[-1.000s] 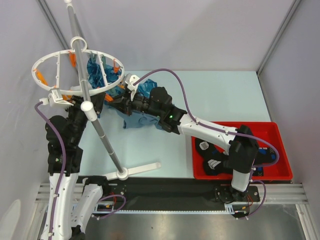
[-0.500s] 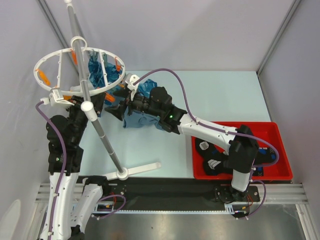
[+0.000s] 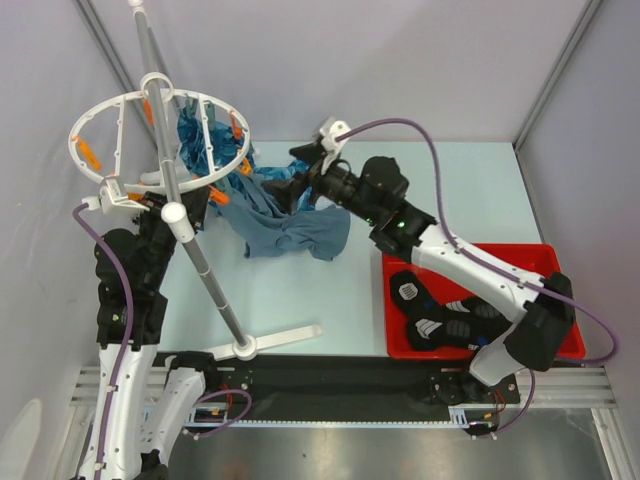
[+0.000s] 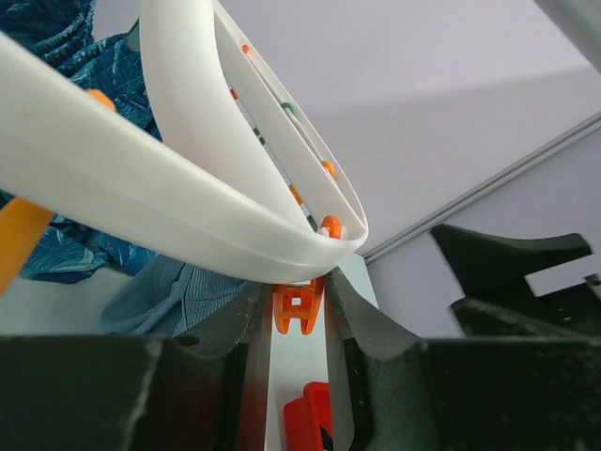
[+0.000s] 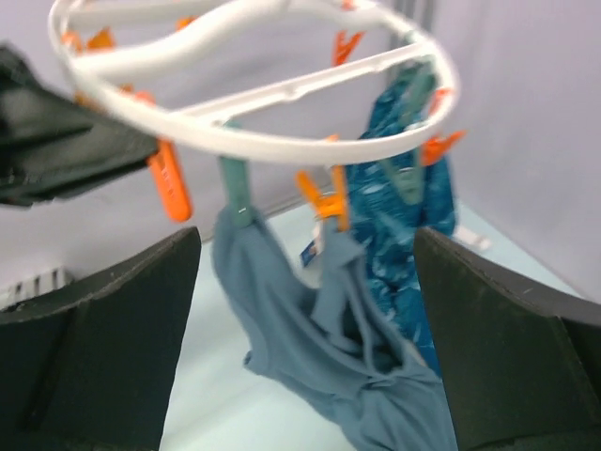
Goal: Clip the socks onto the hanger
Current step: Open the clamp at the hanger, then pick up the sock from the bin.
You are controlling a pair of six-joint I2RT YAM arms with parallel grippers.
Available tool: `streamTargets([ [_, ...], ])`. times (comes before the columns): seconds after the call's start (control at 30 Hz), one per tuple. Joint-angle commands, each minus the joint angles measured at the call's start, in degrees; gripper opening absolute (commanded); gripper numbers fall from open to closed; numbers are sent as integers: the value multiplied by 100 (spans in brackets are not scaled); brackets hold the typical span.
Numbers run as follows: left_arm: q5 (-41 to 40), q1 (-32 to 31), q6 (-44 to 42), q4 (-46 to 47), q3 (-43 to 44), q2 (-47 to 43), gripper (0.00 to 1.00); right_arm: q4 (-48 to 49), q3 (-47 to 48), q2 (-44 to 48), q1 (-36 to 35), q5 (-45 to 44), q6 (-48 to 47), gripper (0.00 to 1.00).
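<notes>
Black socks [image 3: 445, 315] with white striped patches lie in the red bin [image 3: 560, 270] at the right. The white ring hanger [image 3: 160, 130] hangs on a grey pole at the back left. My left gripper [image 3: 178, 208] reaches up under the ring's near rim. In the left wrist view it [image 4: 299, 315] is shut on an orange clip [image 4: 299, 305] beneath the white ring [image 4: 188, 216]. My right gripper [image 3: 290, 190] is open beside the hanger, and in its own view it [image 5: 305, 329] faces a hanging grey-blue cloth [image 5: 310, 348] with nothing between its fingers.
A blue patterned cloth [image 3: 195, 140] hangs from the ring. The grey-blue cloth [image 3: 290, 230] hangs from a green clip [image 5: 235, 202] and an orange clip [image 5: 329, 202], its lower end draped on the table. The stand's pole [image 3: 195, 255] slants down to its base [image 3: 270, 343].
My right gripper has opened, let go of an orange clip and drawn back to the right. The cloth now hangs from the clips. My left gripper has closed further on the clip.
</notes>
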State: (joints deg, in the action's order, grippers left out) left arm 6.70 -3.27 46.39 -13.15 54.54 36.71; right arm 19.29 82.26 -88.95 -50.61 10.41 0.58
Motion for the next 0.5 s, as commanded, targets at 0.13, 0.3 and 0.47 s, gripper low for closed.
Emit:
streamTargets([
  [0.13, -257, -51, 36, -267, 179, -6, 0, -1715, 378, 422, 701, -1206, 706, 100],
  [0.3, -239, -51, -16, -346, 206, -50, 0, -3165, 476, 737, 1158, -2815, 1504, 99],
  [0.47, -152, -51, -60, -346, 179, -50, 0, -4214, -893, 1938, 1694, -3598, 2086, 98],
])
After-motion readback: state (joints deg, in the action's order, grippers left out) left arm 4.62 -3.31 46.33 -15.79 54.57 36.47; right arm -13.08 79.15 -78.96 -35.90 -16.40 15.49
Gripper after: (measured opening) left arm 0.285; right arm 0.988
